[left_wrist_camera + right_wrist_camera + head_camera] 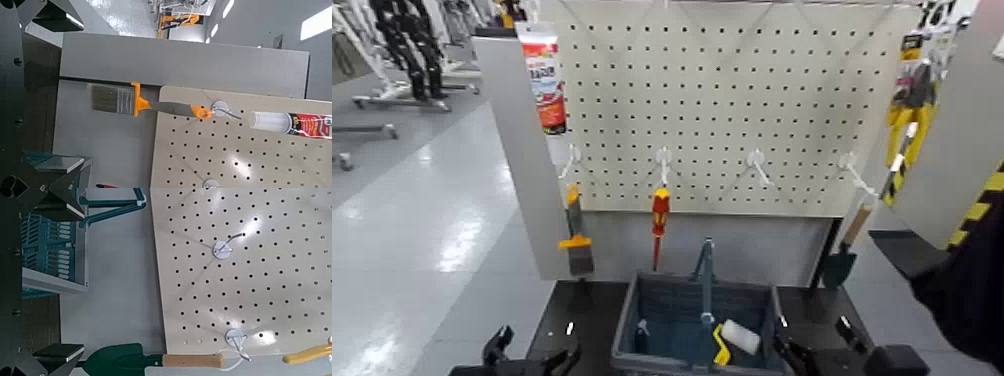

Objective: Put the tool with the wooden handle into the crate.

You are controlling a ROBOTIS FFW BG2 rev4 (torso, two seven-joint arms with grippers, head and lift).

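Below, both arms rest low at the table's (587, 300) near edge, left gripper (532, 358) and right gripper (822, 352) apparently open; the trowel (850, 240) hangs from the pegboard's (732, 100) right hook, crate (632, 330) between them.

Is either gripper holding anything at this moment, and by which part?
Nothing is held. The left gripper and right gripper sit low by the crate; the trowel hangs on its hook.

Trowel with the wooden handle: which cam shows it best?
Right wrist view: the trowel fills the frame edge, green blade, tan handle and loop on its pegboard hook all clear. Head view shows it small, hanging at the board's right end. Left wrist view doesn't show it.
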